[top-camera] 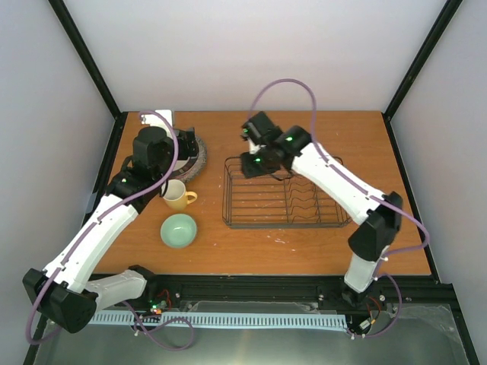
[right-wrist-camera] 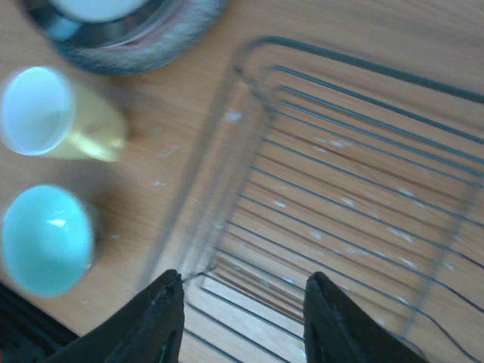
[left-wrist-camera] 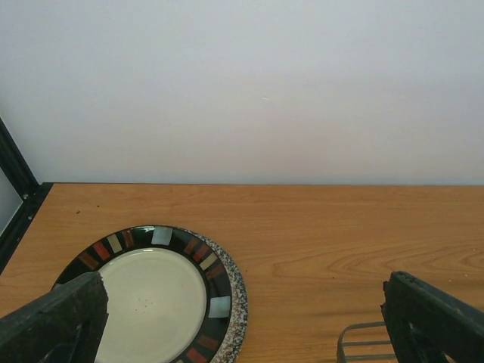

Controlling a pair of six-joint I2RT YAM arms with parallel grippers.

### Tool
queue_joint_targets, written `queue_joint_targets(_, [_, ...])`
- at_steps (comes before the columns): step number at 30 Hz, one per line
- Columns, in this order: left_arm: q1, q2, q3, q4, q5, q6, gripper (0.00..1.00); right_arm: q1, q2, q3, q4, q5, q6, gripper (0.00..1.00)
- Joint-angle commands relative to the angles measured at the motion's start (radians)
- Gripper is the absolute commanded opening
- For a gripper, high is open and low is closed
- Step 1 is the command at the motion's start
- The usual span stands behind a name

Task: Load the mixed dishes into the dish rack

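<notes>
A cream plate with a dark striped rim (left-wrist-camera: 151,299) lies on a plate with a speckled grey rim (left-wrist-camera: 236,299) at the table's back left; this stack (top-camera: 199,158) sits left of the black wire dish rack (top-camera: 283,199). My left gripper (left-wrist-camera: 242,329) hangs wide open well above the stack's near edge, holding nothing. The yellow mug (top-camera: 179,196) and mint-green bowl (top-camera: 178,230) stand in front of the stack. My right gripper (right-wrist-camera: 246,306) hovers open over the rack's left end (right-wrist-camera: 355,174), nothing between its fingers. The rack holds no dishes.
Nothing lies at the table's back-left corner behind the plates. Black frame posts (top-camera: 91,68) rise at both back corners. The right wrist view also shows the mug (right-wrist-camera: 64,115) and bowl (right-wrist-camera: 45,238), left of the rack.
</notes>
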Motion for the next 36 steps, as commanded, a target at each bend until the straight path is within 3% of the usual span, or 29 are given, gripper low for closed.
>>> queue_joint_targets(1, [0.007,0.003,0.000,0.018,0.016,0.005,1.00,-0.126,-0.042,-0.216,0.032,0.040,0.007,0.42])
queue_joint_targets(8, [0.008,0.017,0.006,0.019,0.029,0.006,1.00,-0.208,0.016,-0.323,0.094,0.037,-0.012,0.47])
queue_joint_targets(21, [0.010,-0.004,-0.002,0.011,-0.001,0.018,1.00,-0.244,0.243,-0.169,0.105,0.125,-0.077,0.48])
queue_joint_targets(36, [0.013,0.002,-0.011,0.015,-0.001,0.008,1.00,-0.270,0.365,-0.037,0.102,0.155,-0.151,0.48])
